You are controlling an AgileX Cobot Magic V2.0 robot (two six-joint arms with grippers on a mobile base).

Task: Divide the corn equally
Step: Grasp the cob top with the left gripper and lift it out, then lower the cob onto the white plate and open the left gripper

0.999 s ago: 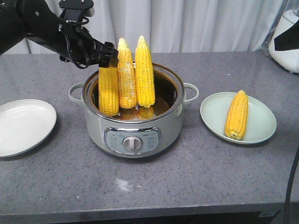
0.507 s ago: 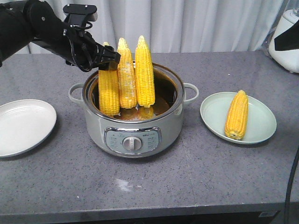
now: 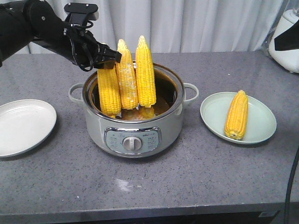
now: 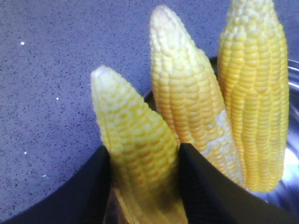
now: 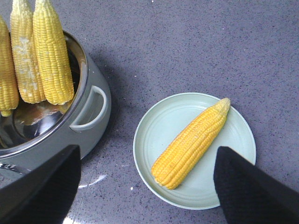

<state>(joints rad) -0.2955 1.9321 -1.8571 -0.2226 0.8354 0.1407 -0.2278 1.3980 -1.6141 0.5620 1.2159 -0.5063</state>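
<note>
**A:** Where was the corn [image 3: 145, 74] just then?

**B:** Three cobs stood tips-up in the pot [image 3: 133, 126]. A fourth cob [image 3: 237, 115] lay on the green plate [image 3: 261, 123], right of the pot. The white plate [image 3: 23, 126], left of the pot, held none.

**A:** And the grippers?

**B:** The left gripper [image 4: 142, 158] was clamped on the leftmost cob [image 3: 109, 91], just below its tip, at the pot's left rim. The right gripper [image 5: 145, 154] hung over the green plate, jaws wide apart.

**A:** What worried you?

**B:** The taper, mostly. Pinched that high, the cob could have slid out and fallen back into the pot. Swung sideways, it might have toppled the middle cob [image 3: 127, 77] close beside it.
</note>
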